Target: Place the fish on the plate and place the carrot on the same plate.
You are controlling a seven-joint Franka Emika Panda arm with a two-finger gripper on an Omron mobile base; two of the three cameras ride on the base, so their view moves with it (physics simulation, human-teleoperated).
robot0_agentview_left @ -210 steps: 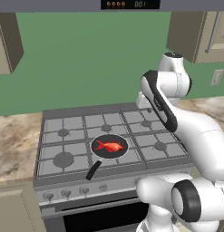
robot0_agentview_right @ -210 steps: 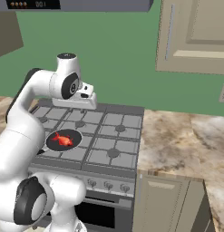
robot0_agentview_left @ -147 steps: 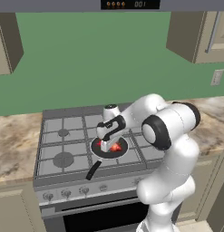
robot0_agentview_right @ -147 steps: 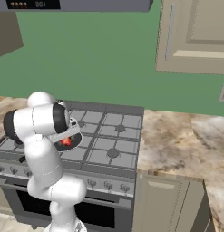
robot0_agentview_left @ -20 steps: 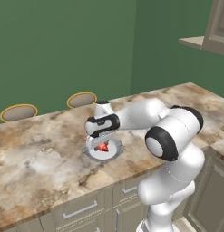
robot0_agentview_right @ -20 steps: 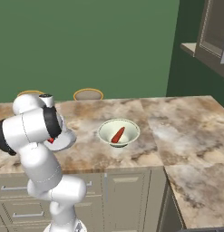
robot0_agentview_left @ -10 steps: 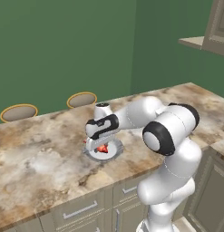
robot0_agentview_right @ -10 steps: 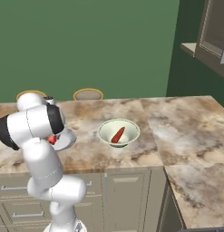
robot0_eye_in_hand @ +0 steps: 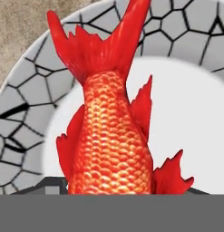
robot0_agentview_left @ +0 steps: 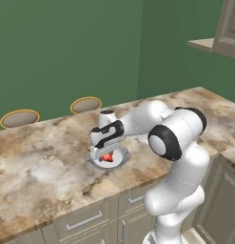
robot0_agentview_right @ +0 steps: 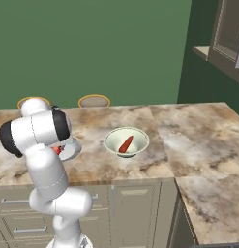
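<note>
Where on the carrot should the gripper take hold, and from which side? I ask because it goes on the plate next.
Grip the carrot around its middle, coming from above with the fingers across its width. It lies slanted inside the bowl, thin and tapered, so the bowl's wall blocks a side approach and the middle looks least likely to slip.

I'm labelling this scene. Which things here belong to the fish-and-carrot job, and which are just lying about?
Job:
fish, over the plate
plate
carrot, in the cream bowl
bowl

Lying about:
two round stool seats behind the counter
</note>
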